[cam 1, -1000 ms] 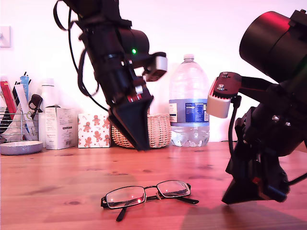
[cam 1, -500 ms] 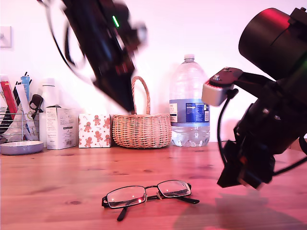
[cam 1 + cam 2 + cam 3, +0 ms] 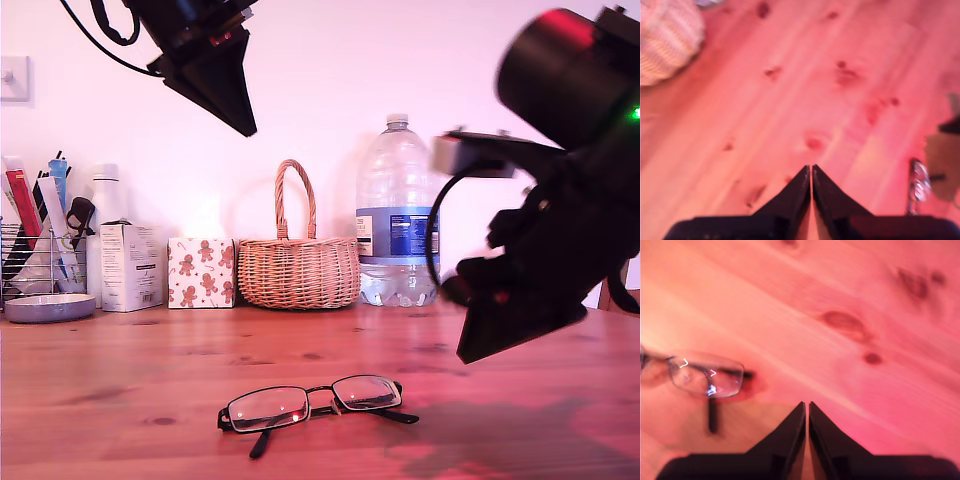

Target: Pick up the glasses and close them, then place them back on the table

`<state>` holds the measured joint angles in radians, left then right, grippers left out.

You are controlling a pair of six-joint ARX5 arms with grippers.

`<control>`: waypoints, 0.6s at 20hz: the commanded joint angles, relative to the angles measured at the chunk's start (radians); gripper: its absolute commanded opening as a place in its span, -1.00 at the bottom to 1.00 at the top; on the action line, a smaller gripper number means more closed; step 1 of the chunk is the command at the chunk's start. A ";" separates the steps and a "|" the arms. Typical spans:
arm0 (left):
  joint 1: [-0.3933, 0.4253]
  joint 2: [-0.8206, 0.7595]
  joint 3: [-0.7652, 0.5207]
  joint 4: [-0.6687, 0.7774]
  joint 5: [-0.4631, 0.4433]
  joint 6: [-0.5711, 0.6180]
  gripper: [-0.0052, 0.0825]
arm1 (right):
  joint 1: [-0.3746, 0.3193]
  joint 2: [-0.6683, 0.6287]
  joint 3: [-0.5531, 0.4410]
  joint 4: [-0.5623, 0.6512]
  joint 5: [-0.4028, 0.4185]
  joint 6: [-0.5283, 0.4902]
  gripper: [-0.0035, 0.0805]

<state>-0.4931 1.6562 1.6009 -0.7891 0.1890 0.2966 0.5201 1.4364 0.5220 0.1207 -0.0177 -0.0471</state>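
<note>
Fingers (image 3: 799, 192) of my first gripper (image 3: 811, 169) were seen pressed together with nothing between them, and the fingers (image 3: 796, 432) of my second gripper (image 3: 806, 405) were likewise closed on nothing. In the exterior view, from its left, one wire holder (image 3: 25, 262) was seen standing behind a grey dish (image 3: 45, 308), filled with pens and other upright tools too crowded to be counted. One white bottle (image 3: 105, 195) was seen behind it, then one white carton (image 3: 130, 267) and one small box (image 3: 200, 272) printed with gingerbread figures, both shut, so two boxes were counted. High above them my first gripper was held well clear of the table (image 3: 120, 380), pointing down toward the exterior view's right. One wicker basket (image 3: 298, 272) with an upright loop handle was seen next; what lay inside it could not be told. One large clear water bottle (image 3: 397, 230) with a white cap and a blue label was seen just beside the basket; its level could not be judged. One pair of glasses (image 3: 310, 403) was seen lying on the table in front of the basket, well apart from it, with one temple arm jutting toward the camera and the other toward the exterior view's right. My second gripper was held above the table at the exterior view's right, near the glasses but not touching them.
</note>
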 commanded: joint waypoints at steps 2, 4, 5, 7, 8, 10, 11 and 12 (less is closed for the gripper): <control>0.011 -0.076 -0.103 0.097 -0.035 -0.025 -0.93 | -0.112 -0.015 0.004 0.021 -0.048 0.055 -0.93; 0.019 -0.127 -0.198 0.185 -0.072 -0.043 -0.93 | -0.192 -0.035 0.004 0.046 -0.089 0.073 -0.93; 0.023 -0.154 -0.253 0.238 -0.090 -0.066 -0.93 | -0.228 -0.051 0.004 0.055 -0.093 0.074 -0.93; 0.034 -0.216 -0.383 0.355 -0.119 -0.091 -0.93 | -0.294 -0.093 0.004 0.077 -0.098 0.073 -0.93; 0.044 -0.246 -0.449 0.412 -0.132 -0.098 -0.93 | -0.336 -0.116 0.004 0.084 -0.114 0.064 -0.93; 0.074 -0.304 -0.577 0.508 -0.144 -0.110 -0.93 | -0.407 -0.166 0.004 0.086 -0.130 0.061 -0.93; 0.093 -0.335 -0.641 0.555 -0.144 -0.118 -0.93 | -0.434 -0.190 0.004 0.088 -0.137 0.057 -0.93; 0.111 -0.365 -0.698 0.601 -0.142 -0.123 -0.93 | -0.460 -0.219 0.003 0.089 -0.145 0.056 -0.93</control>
<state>-0.3946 1.3228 0.9516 -0.2260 0.0494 0.1818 0.0719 1.2354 0.5220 0.2008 -0.1551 0.0170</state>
